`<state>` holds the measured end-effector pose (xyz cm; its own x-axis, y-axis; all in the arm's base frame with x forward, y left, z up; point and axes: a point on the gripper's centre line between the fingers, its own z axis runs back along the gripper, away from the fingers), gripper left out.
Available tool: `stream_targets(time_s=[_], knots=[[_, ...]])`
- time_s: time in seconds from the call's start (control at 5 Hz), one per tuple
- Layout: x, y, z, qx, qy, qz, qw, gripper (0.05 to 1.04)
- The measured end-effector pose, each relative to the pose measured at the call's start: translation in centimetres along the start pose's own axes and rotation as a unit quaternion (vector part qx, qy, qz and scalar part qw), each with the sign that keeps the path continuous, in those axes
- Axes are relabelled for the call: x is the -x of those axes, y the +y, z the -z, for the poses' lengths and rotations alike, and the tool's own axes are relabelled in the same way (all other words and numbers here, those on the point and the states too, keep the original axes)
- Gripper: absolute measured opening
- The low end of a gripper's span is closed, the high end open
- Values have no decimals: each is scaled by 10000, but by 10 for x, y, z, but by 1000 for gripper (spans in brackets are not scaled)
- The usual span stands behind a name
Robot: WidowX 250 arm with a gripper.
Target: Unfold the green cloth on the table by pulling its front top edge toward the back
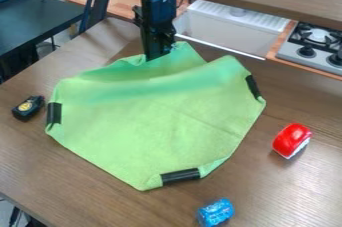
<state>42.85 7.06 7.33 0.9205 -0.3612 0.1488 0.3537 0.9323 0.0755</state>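
The black gripper [157,55] hangs down at the upper middle of the camera view, at the far edge of a green cloth [160,126]. Its tips meet the cloth, which rises in folds on both sides of them; they grip it. The cloth lies spread on the brown table, with black strips on its left, right and near corners. A raised ridge crosses its far part, and the near part lies fairly flat.
On the wooden table [294,186] a small black-and-yellow object [28,107] lies left of the cloth, a red-and-white object [292,140] right, and a blue cylindrical object [216,213] near the front. Behind stand a white sink [227,28] and a stove [314,51].
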Motion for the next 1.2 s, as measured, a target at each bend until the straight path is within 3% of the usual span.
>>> stream_targets(time_s=[0.6, 0.8, 1.0, 1.2], knots=[[-12, 18, 7, 10, 73, -112, 9999, 72], [-15, 28, 13, 52, 182, -5, 9998, 219], [-17, 36, 9, -138, 230, 321, 9991, 479], [-15, 41, 6, -413, 434, 803, 9950, 786]])
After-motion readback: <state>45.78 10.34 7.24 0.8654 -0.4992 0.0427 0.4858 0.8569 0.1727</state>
